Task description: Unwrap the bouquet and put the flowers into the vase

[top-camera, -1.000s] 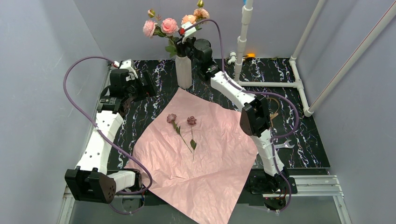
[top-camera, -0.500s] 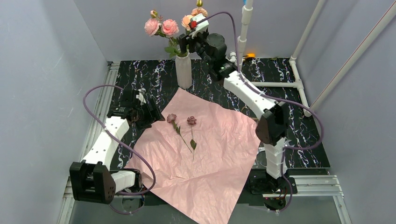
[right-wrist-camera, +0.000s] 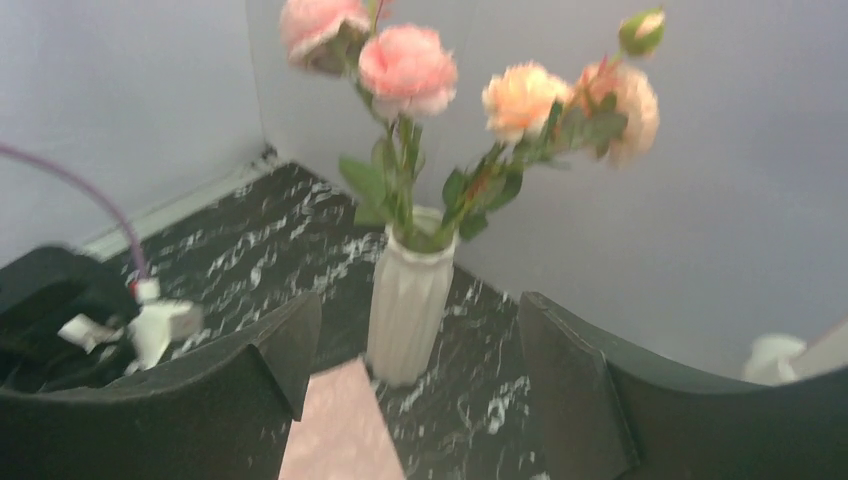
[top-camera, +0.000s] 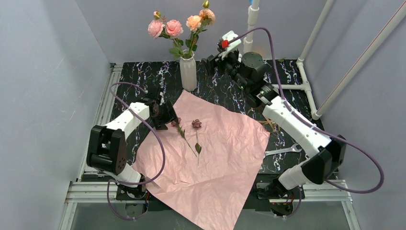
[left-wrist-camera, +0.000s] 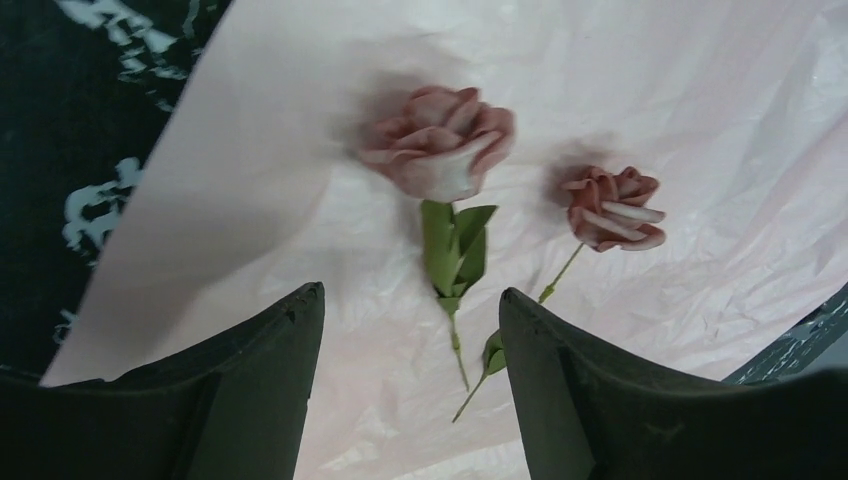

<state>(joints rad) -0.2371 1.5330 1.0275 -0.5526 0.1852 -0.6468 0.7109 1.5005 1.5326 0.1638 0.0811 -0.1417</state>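
We look down on the whole tabletop [top-camera: 143,79] from high above its near edge, while our left wrist view sits close over the centre-frame roses [left-wrist-camera: 440,155] and our right wrist view faces the upper-middle vase [right-wrist-camera: 408,300] from farther off.

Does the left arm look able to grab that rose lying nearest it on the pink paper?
Probably yes: the left gripper hangs open close by the rose, with nothing between them.

Black marble-patterned table top [top-camera: 143,81], spread with wrapping paper.
A large crinkled pink paper sheet [top-camera: 225,158] covers the middle and overhangs the near edge. A tall white ribbed vase [top-camera: 188,74] stands at its far corner. White plastic pipes [top-camera: 282,86] lie far right, a silver wrench [top-camera: 282,151] near right.
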